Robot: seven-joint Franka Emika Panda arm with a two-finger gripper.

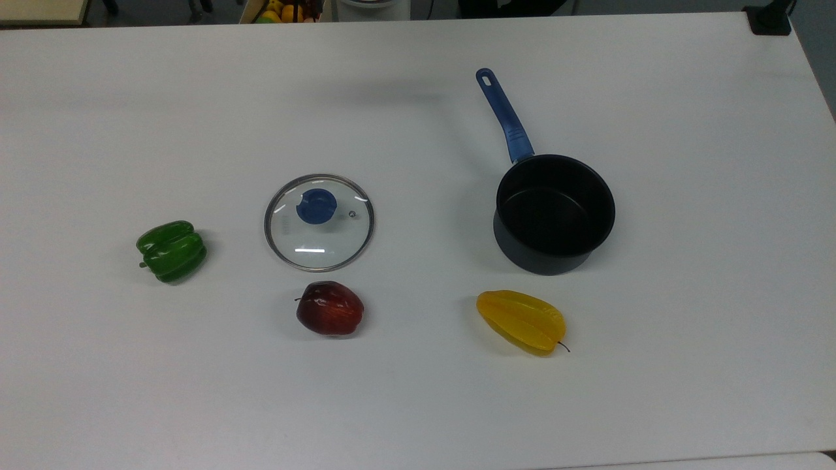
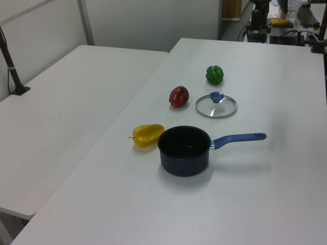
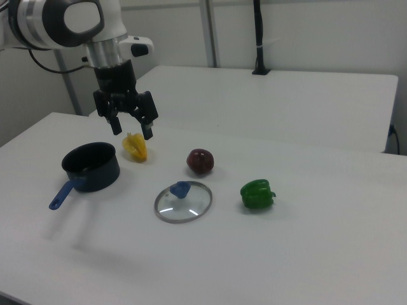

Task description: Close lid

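Observation:
The round glass lid (image 1: 319, 222) with a metal rim and blue knob lies flat on the white table, left of the pot in the top view; it also shows as the lid (image 2: 216, 105) and the lid (image 3: 183, 201). The dark pot (image 1: 554, 213) with a blue handle stands open and empty, seen again as the pot (image 2: 184, 150) and the pot (image 3: 91, 167). My gripper (image 3: 132, 129) hangs open in the air, high above the table, holding nothing.
A green pepper (image 1: 172, 250) lies left of the lid in the top view, a red apple (image 1: 330, 308) in front of it, and a yellow starfruit (image 1: 522, 321) in front of the pot. A second white table (image 2: 61, 117) adjoins.

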